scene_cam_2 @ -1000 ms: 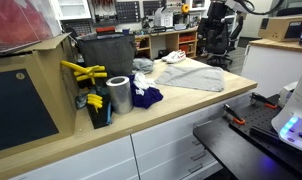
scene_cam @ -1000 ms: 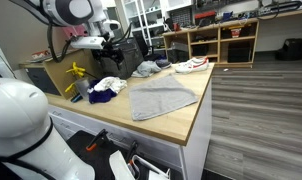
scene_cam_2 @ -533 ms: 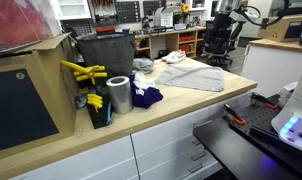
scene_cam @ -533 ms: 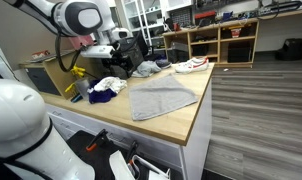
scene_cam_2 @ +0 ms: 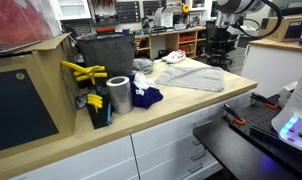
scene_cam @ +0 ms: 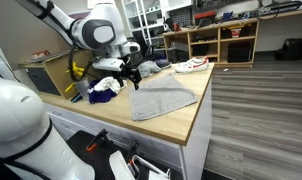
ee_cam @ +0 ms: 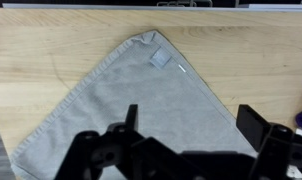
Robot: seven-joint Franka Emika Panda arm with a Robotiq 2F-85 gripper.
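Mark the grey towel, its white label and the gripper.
grey towel (ee_cam: 121, 100), wrist view, middle of the cloth.
white label (ee_cam: 159, 58), wrist view, centre of the label near the towel's corner.
gripper (ee_cam: 191, 118), wrist view, midway between its open fingertips.

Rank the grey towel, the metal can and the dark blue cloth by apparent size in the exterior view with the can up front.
1. Grey towel: largest, though farthest from the camera.
2. Metal can and dark blue cloth: too alike to rank; they sit side by side.
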